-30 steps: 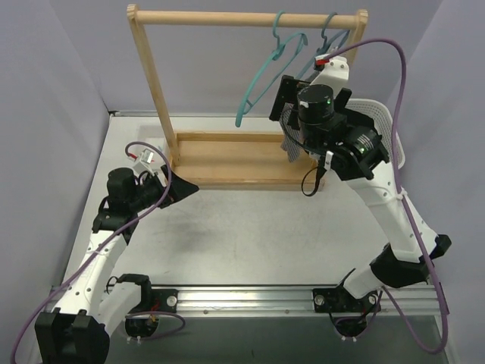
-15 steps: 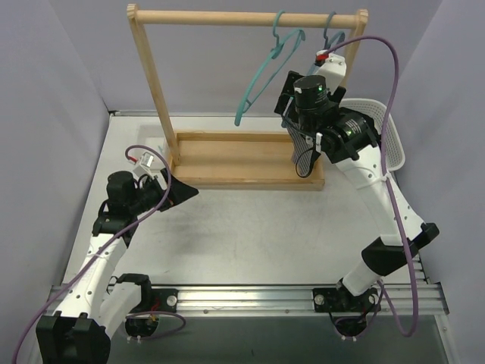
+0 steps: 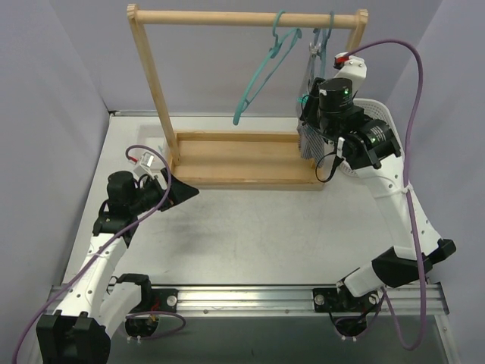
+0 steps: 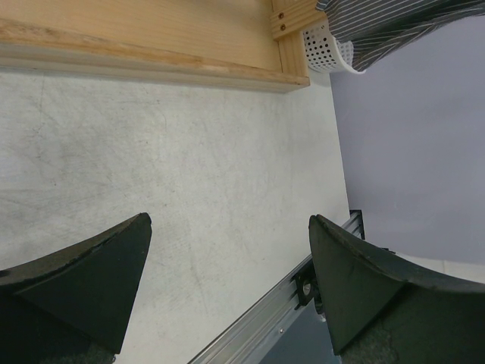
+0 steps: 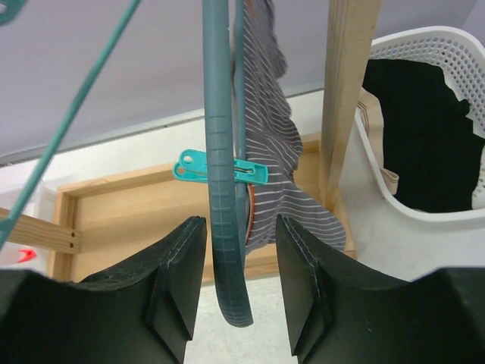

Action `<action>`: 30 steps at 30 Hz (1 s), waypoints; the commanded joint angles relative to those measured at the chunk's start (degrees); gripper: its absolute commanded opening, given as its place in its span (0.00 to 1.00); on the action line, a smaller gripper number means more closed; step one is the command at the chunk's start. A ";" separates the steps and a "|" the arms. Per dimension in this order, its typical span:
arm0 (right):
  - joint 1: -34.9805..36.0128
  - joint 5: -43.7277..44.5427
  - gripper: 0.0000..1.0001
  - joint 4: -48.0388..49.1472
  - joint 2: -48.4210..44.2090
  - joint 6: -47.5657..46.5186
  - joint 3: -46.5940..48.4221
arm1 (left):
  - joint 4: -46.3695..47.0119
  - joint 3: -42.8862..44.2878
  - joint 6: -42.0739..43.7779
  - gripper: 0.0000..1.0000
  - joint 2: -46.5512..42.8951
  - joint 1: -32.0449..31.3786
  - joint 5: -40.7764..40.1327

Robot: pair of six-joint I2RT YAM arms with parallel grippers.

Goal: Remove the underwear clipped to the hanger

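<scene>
The grey striped underwear [image 5: 265, 152] hangs from a dark teal hanger [image 5: 223, 265] at the right end of the wooden rack [image 3: 242, 17], held by a teal clip [image 5: 254, 172]. My right gripper [image 5: 239, 227] is up at that hanger. Its jaws stand on either side of the hanger's lower arm, a small gap on each side, open and narrow. The black underwear [image 5: 420, 136] lies in the white basket [image 5: 424, 45]. My left gripper [image 4: 227, 227] stays low over the table at the left, wide open and empty.
A second, bare teal hanger [image 3: 261, 72] hangs left of the first. The rack's wooden base tray [image 3: 235, 159] lies under both. The rack's right post [image 5: 345, 98] stands between the hanger and the basket [image 3: 390, 125]. A metal rail [image 3: 250, 297] runs along the near edge.
My right arm has moved slightly right at the right-hand hanger, and its jaws have narrowed around the hanger's arm. The left arm has not moved.
</scene>
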 commanded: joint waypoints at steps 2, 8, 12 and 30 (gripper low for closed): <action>-2.57 -2.50 0.41 -3.60 1.44 -3.26 1.70 | 2.77 0.18 0.12 0.94 0.54 0.60 1.37; -3.89 -3.64 0.37 -5.98 3.03 -5.02 2.67 | 3.03 0.27 0.30 0.94 0.89 0.78 1.28; -4.33 -3.29 0.30 -5.89 3.74 -6.43 3.81 | 3.38 0.27 0.30 0.94 1.24 0.86 1.54; -5.47 -6.28 0.00 17.30 -3.38 -27.70 -5.76 | 4.26 1.06 -0.32 0.94 2.56 1.48 2.16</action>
